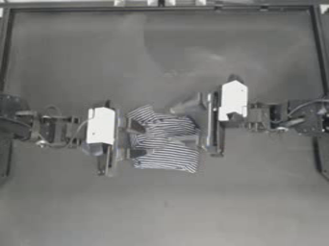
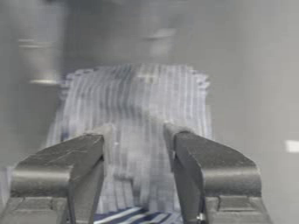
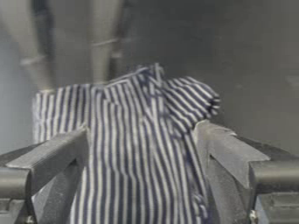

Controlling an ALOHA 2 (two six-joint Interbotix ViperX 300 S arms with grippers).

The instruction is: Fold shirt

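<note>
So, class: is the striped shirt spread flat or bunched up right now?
Bunched up. The shirt is gathered into a narrow, rumpled strip between the left gripper and right gripper, not spread flat.

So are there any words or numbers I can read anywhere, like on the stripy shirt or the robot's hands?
None can be read.
Navy-and-white striped soft fabric shirt: only stripes show; no label or print is visible.
Left gripper, at the shirt's left edge: plain dark jaws, open around the fabric, no writing.
Right gripper, at the shirt's right edge: plain, open, no writing.
Dark table: no marks or signs.
</note>
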